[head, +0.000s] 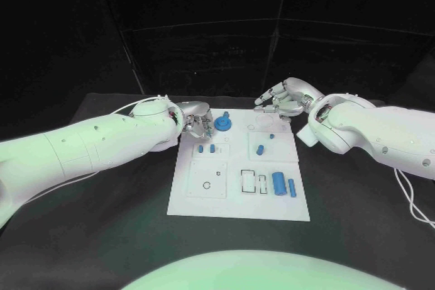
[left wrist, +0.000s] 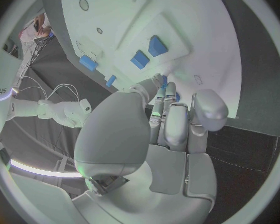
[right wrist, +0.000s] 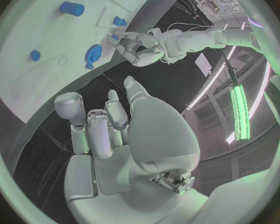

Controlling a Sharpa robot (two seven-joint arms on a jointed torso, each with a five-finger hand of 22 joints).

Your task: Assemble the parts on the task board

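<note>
The white task board (head: 237,199) lies in the middle of the table. My left hand (head: 197,122) hovers over its far left corner, fingertips drawn together beside a round blue knob (head: 224,123). A bit of a small blue part (left wrist: 164,79) shows between the fingers (left wrist: 170,97); most of it is hidden. My right hand (head: 285,99) hangs off the board's far right corner, fingers apart and holding nothing. Two blue pegs (head: 207,149), a blue block (head: 258,150) and a large blue cylinder (head: 278,183) sit on the board. The right wrist view shows my left hand (right wrist: 137,47) next to the knob (right wrist: 93,52).
Outlined slots (head: 248,180) and round holes (head: 207,185) mark the board's near half. A thin blue bar (head: 293,188) lies beside the cylinder. Black table (head: 109,227) surrounds the board on all sides.
</note>
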